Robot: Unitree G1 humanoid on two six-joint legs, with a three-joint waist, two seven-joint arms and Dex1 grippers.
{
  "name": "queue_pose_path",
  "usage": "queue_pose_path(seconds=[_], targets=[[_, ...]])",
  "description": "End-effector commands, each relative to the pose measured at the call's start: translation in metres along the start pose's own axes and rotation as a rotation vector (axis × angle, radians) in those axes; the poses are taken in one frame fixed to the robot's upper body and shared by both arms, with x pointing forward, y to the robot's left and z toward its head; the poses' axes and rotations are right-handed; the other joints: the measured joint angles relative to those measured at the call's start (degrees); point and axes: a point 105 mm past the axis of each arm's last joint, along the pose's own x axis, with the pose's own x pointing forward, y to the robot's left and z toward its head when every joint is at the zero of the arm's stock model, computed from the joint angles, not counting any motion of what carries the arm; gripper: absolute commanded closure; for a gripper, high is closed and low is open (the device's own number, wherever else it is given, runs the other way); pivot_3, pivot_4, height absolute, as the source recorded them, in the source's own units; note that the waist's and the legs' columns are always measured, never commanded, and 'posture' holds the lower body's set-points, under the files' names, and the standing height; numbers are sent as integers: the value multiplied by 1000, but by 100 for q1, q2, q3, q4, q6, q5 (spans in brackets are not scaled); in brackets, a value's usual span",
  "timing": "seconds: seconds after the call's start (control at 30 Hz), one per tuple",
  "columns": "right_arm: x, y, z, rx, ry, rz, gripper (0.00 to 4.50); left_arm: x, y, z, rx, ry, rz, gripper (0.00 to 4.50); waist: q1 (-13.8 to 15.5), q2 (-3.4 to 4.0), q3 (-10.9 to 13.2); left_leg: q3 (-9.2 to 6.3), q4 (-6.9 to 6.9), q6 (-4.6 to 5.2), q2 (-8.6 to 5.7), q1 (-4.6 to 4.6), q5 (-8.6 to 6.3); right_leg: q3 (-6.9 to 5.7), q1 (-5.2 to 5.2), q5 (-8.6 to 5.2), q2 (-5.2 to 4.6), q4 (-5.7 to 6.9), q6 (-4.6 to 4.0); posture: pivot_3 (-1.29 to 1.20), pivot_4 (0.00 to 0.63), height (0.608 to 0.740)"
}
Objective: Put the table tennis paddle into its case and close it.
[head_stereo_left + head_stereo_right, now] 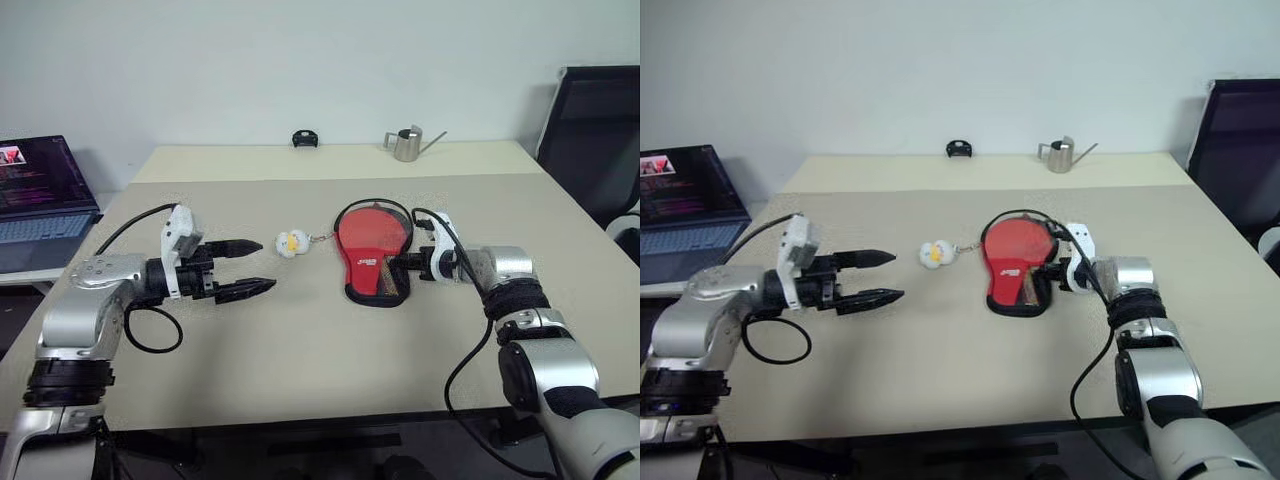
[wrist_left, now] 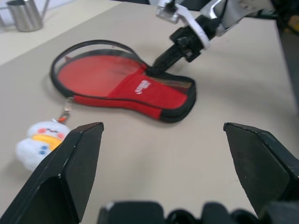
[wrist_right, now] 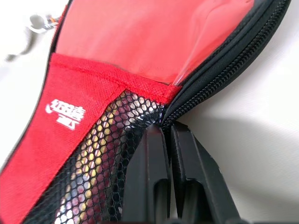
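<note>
With the right end effector [image 1: 404, 264] pinched shut on the case [image 1: 372, 250] edge by the zip, a steady pull along the seam looked best, while the left end effector [image 1: 250, 267] gaped empty.

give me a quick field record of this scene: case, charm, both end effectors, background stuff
case: red side up, flat on the table, zip open around the round end
charm: small white-yellow ball charm beside the case, on a short chain
right end effector: shut at the case's zip edge by the mesh pocket
left end effector: open, above the table, holding nothing
background: metal watering can, laptop
</note>
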Motion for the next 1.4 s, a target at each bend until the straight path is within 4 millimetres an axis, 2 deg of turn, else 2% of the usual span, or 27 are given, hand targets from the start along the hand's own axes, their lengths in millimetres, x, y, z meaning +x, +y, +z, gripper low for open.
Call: queue_pose_path(seconds=[0.03,0.2,0.37,0.47,0.67,0.87,1.13,1.4], targets=[[-13,14,15,41,-42,50,4464,-6,-9,14,27,-13,-29,0,6,0,0,-1,0,0,0,-6,0,-2,-5,0,0,-2,0,0,150,740],[-26,18,12,55,-36,47,4464,-7,-21,6,13,29,-78,0,10,1,1,-4,-1,0,0,-24,0,-6,-12,0,-1,-20,0,0,150,740],[-36,23,-3,69,-5,55,4464,-7,-34,-1,-11,53,-124,0,25,2,1,-5,-5,1,-1,-30,-1,-8,-12,0,-2,-35,0,0,150,740],[-41,28,-17,72,26,69,4464,-6,-44,-3,-30,62,-162,0,33,2,1,-6,-6,1,-1,-30,-1,-8,-12,0,-2,-35,0,0,150,740],[-58,36,-64,69,139,102,4464,-2,-61,-9,-41,87,-240,0,56,2,1,-7,-10,2,-1,-30,-1,-10,-10,0,-1,-43,0,0,150,740],[-75,29,-90,58,205,87,4464,4,-68,-12,-24,110,-290,0,114,3,1,-23,-10,3,-2,-24,-2,-27,13,0,-1,-67,1,0,150,740],[-97,13,-106,23,257,46,4464,13,-75,-11,-10,101,-351,0,216,2,1,-37,-9,4,-8,-26,-3,-41,26,-1,-2,-82,2,0,150,740],[-110,1,-108,-28,295,4,4464,23,-79,-10,-1,91,-407,0,291,1,0,-39,-6,5,-10,-26,-3,-43,30,-1,-2,-82,3,0,150,740]])
